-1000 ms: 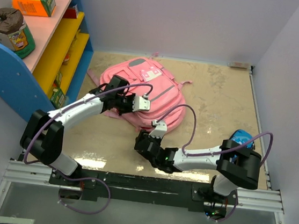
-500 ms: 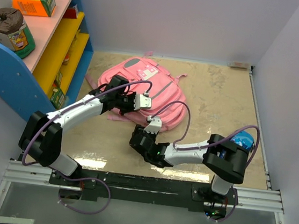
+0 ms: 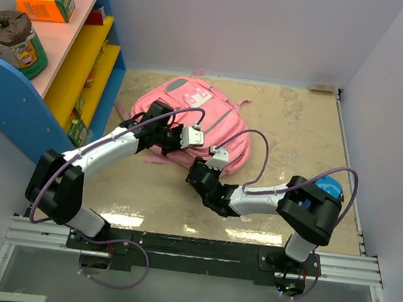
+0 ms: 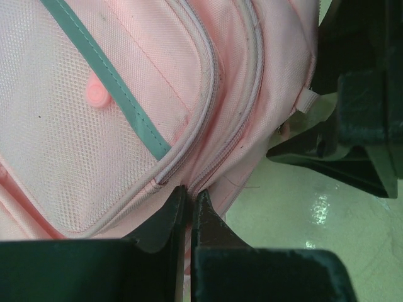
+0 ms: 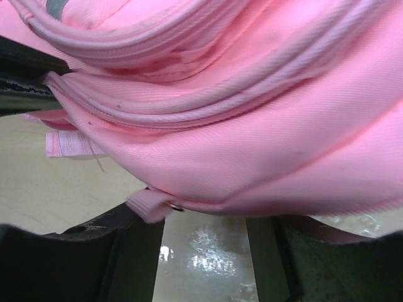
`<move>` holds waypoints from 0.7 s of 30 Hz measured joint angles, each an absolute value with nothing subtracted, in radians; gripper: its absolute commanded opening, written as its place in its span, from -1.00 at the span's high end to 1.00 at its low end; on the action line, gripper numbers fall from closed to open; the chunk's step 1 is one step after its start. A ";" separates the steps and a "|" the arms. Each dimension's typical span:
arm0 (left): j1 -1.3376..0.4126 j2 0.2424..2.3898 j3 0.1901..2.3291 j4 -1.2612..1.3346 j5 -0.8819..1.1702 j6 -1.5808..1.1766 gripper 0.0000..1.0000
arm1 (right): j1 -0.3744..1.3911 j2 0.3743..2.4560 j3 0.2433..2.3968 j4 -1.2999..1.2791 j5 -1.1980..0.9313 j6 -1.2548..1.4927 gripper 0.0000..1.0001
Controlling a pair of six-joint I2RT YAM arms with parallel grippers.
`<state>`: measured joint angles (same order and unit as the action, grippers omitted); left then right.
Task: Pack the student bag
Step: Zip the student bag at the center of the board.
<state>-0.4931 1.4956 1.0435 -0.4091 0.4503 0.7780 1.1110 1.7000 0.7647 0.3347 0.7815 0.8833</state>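
Top external view: student bag [image 3: 204,115] lay flat on the desk [image 3: 302,133], left of centre. Left gripper [image 4: 190,196]: jaws together, pinching fabric at a zip seam. Right gripper [image 5: 204,228]: jaws apart, had just advanced to the bag's near edge; closing seemingly under way.

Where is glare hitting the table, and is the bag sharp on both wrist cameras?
Top external: bright glare strips along the near edge of the table. Left wrist: the student bag is sharp, weave visible; small glare spot beside it. Right wrist: bag sharp, glare patch below it.
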 measured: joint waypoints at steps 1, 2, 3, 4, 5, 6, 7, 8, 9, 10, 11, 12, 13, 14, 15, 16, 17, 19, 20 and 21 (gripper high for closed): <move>-0.493 1.496 1.044 -0.411 0.451 0.778 1.00 | 1.111 1.717 0.777 0.339 0.777 0.879 -0.08; -0.493 1.496 1.044 -0.412 0.451 0.778 1.00 | 1.111 1.730 0.786 0.343 0.773 0.876 -0.08; -0.493 1.496 1.044 -0.413 0.452 0.778 1.00 | 1.111 1.744 0.797 0.346 0.768 0.874 -0.07; -0.493 1.496 1.044 -0.414 0.453 0.778 1.00 | 1.111 1.756 0.804 0.347 0.767 0.873 -0.06; -0.493 1.496 1.044 -0.415 0.453 0.778 1.00 | 1.111 1.764 0.810 0.351 0.767 0.873 -0.04; -0.493 1.496 1.044 -0.416 0.453 0.778 1.00 | 1.111 1.771 0.815 0.352 0.767 0.873 -0.02; -0.493 1.496 1.044 -0.418 0.454 0.778 1.00 | 1.111 1.777 0.820 0.353 0.767 0.873 0.07; -0.493 1.496 1.044 -0.418 0.455 0.778 1.00 | 1.111 1.782 0.823 0.353 0.767 0.874 0.15; -0.492 1.496 1.044 -0.419 0.456 0.778 1.00 | 1.111 1.786 0.826 0.353 0.767 0.874 0.30; -0.492 1.496 1.044 -0.419 0.458 0.778 1.00 | 1.111 1.789 0.828 0.352 0.766 0.874 0.38; -0.491 1.496 1.044 -0.419 0.459 0.778 1.00 | 1.111 1.792 0.832 0.350 0.767 0.876 0.46; -0.491 1.496 1.044 -0.418 0.461 0.777 1.00 | 1.111 1.794 0.834 0.347 0.767 0.878 0.61; -0.491 1.496 1.044 -0.419 0.462 0.777 1.00 | 1.111 1.795 0.837 0.344 0.766 0.879 0.67; -0.491 1.496 1.044 -0.419 0.461 0.777 1.00 | 1.111 1.795 0.838 0.340 0.766 0.881 0.73; -0.491 1.496 1.044 -0.419 0.462 0.777 1.00 | 1.111 1.795 0.840 0.336 0.767 0.883 0.84; -0.491 1.496 1.044 -0.419 0.462 0.777 1.00 | 1.111 1.795 0.842 0.329 0.767 0.886 0.91; -0.491 1.496 1.044 -0.419 0.462 0.777 1.00 | 1.111 1.795 0.843 0.325 0.767 0.889 0.97; -0.491 1.495 1.044 -0.420 0.463 0.777 1.00 | 1.111 1.794 0.843 0.319 0.766 0.891 1.00; -0.491 1.494 1.044 -0.420 0.463 0.777 1.00 | 1.111 1.793 0.843 0.314 0.766 0.894 1.00; -0.491 1.493 1.044 -0.421 0.463 0.777 1.00 | 1.111 1.792 0.843 0.311 0.767 0.896 1.00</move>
